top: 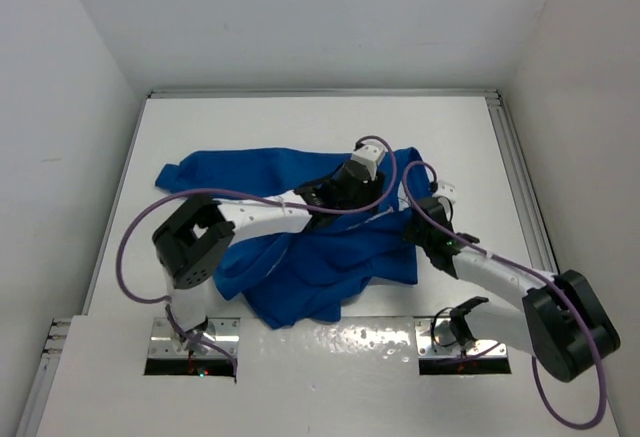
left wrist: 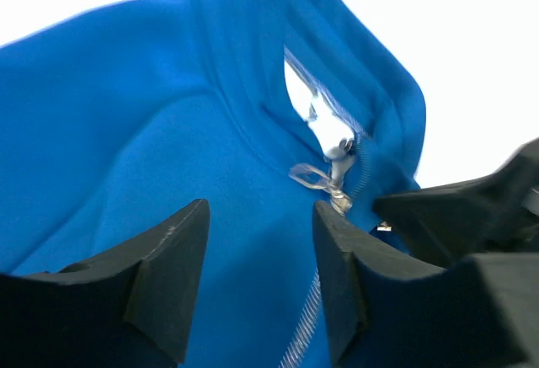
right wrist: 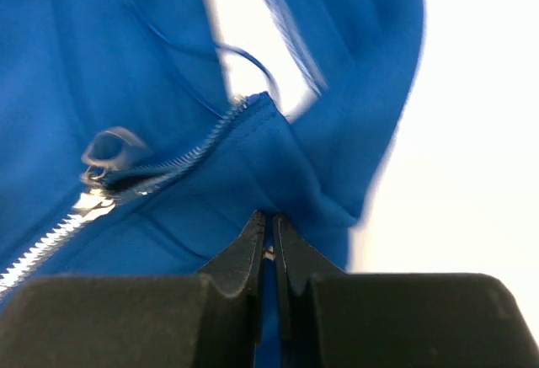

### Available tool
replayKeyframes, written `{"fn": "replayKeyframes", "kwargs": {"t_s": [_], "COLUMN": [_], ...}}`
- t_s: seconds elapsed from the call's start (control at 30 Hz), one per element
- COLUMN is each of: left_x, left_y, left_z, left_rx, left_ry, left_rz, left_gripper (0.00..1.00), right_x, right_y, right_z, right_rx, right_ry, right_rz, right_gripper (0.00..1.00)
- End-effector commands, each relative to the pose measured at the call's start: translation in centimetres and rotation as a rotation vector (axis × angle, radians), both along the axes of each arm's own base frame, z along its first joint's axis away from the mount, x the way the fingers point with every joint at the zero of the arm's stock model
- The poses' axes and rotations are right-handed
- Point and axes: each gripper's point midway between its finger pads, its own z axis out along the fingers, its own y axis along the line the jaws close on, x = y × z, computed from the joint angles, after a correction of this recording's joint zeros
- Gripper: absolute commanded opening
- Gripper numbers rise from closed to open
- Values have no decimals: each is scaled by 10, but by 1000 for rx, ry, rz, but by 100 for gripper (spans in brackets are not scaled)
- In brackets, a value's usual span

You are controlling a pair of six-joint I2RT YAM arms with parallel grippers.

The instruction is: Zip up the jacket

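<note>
Pinching the jacket (right wrist: 126, 48), right end effector (right wrist: 269, 235) clamps shut; left end effector (left wrist: 261, 221) gapes open.

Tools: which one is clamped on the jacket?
The right tool: its fingers are pinched shut on a fold of the jacket. The left tool is open, fingers spread apart just short of the zipper pull.

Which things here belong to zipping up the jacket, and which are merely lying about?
Part of the job: jacket, zipper pull, left tool, right tool.
Merely there: table, purple cables, metal base plates.
</note>
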Motion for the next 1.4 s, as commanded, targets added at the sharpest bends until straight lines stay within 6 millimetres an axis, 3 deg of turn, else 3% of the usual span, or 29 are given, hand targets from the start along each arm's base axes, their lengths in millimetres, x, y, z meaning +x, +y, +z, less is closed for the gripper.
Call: {"fn": "replayKeyframes", "kwargs": {"t_s": [0.0,0.07,0.23,0.4,0.6,0.87,0.97,1.07,1.13,1.17,1.2,1.23,1.33,1.37], "left_x": [-6,-8,-20,-33,-41,-47,-49,-46,-47,-46,-43,-40,-35,-33], "left_y": [-23,-31,-38,-30,-23,-36,-44,-47,-49,-51,-50,-50,-47,-44], "left_z": [-22,-35,-51,-50,-24,-30,-42,-56,-66,-64,-65,-63,-49,-24], "left_rx": [25,24,10,-36,-111,-120,-95,-72,-51,-54,-53,-59,-91,-133], "left_ry": [50,79,125,128,99,144,183,196,216,210,206,197,156,110], "left_rz": [-151,-183,-242,-256,-250,-307,-348,-346,-361,-362,-345,-333,-294,-275], "left_gripper": [49,47,41,36,36,39,38,32,23,17,5,0,0,0], "right_x": [0,-8,-12,-6,-2,-7,-8,-9,-9,-9,-9,-10,-8,-7], "right_y": [0,-6,-8,3,17,20,18,19,16,16,17,18,19,19], "right_z": [9,1,6,29,57,53,53,57,58,58,59,58,65,69], "right_rx": [86,72,79,115,159,184,183,190,184,187,190,194,214,220], "right_ry": [-82,-64,-94,-135,-168,-163,-172,-184,-191,-191,-191,-187,-206,-216], "right_rz": [-52,-59,-52,-5,59,74,67,77,64,63,68,74,61,61], "right_gripper": [6,6,6,6,6,6,6,6,6,6,6,6,6,7]}}
